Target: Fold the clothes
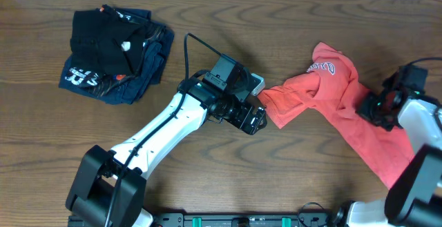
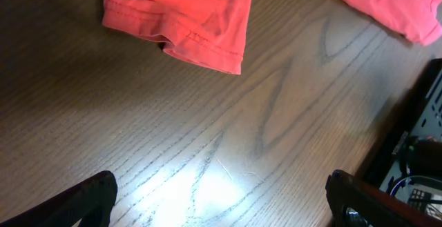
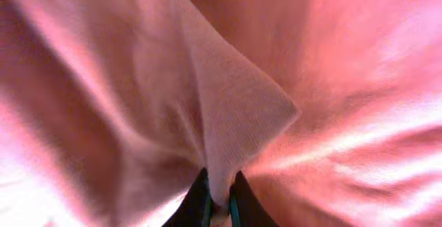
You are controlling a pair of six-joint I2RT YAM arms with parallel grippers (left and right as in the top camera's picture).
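T-shirt [image 1: 338, 92] lies crumpled at right of overhead frame, one hem trailed toward centre. Fabric ridge is pinched by right gripper [image 3: 218, 201], jaws clenched on it. Left gripper [image 1: 254, 121] is held released and empty beside hem. Step judged: spreading before folding. Next, shirt to be pulled by right gripper. Shirt's lower end is hidden by right arm [image 1: 418, 179]; lettering partly creased away.

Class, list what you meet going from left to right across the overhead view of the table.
Stack of folded dark garments → left gripper → coral-red T-shirt. The right gripper sits over the shirt, so it is left out.
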